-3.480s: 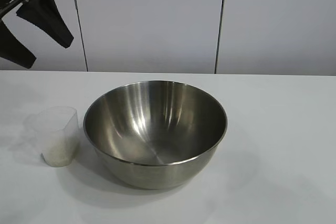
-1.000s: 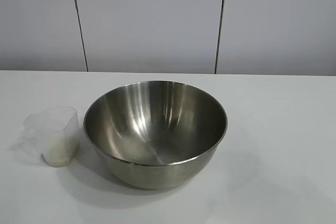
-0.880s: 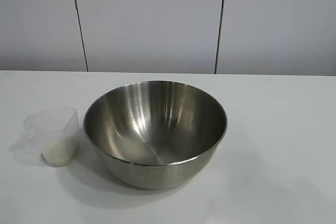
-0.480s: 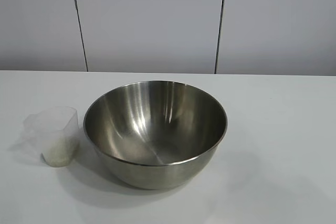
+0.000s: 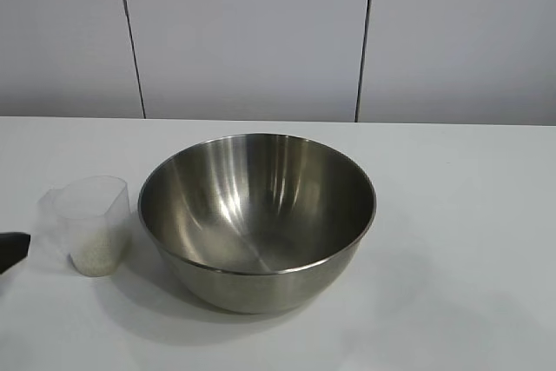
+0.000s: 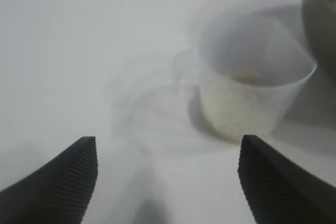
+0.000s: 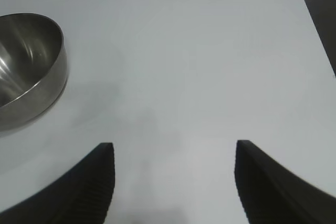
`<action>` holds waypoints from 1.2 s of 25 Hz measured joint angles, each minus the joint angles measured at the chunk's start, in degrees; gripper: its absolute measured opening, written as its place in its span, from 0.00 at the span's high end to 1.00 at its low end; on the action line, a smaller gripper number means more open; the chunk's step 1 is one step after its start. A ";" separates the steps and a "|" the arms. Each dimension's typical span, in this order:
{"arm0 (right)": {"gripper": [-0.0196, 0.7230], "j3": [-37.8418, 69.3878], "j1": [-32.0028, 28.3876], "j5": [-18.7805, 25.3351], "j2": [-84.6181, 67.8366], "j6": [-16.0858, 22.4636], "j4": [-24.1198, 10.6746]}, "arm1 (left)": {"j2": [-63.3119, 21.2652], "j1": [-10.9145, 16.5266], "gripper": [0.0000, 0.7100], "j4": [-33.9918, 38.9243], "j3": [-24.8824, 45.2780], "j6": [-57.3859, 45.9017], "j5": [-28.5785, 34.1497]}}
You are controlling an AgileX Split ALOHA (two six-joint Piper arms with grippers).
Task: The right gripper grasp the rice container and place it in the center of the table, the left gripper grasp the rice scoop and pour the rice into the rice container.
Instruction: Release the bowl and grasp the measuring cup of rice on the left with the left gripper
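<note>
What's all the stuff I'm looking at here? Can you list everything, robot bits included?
rice container: one, shiny steel bowl, middle of the table, empty inside.
rice scoop: one, clear plastic cup, upright just left of the bowl.
rice: small pale heap, in the bottom of the scoop.
table: one, white.
wall: pale grey panels behind the table.
left gripper: one, black, open, low at the table's left edge, facing the scoop.
right gripper: one, black, open, off to the bowl's right, holding nothing.

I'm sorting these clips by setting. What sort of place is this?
Probably a lab or test bench, not a real kitchen: a bare white table against plain grey wall panels, holding only a steel bowl and a small plastic scoop of rice.
</note>
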 joint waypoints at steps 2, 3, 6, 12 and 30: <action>0.37 0.00 0.00 0.00 0.00 0.00 0.00 | 0.86 0.00 0.24 -0.24 -1.33 2.25 0.00; 0.37 0.00 0.00 0.00 0.00 0.00 0.00 | 0.92 0.00 0.24 -0.57 -2.22 3.02 -0.14; 0.37 0.00 0.00 0.00 0.00 0.00 0.00 | 1.04 0.00 0.24 -2.36 -4.36 3.92 -0.76; 0.37 0.00 0.00 0.00 0.00 0.00 0.00 | 6.04 2.33 0.24 -1.15 -6.22 4.51 -1.28; 0.37 0.00 0.00 0.00 0.00 0.00 0.00 | 11.39 2.65 0.24 2.64 -12.59 -11.96 -1.22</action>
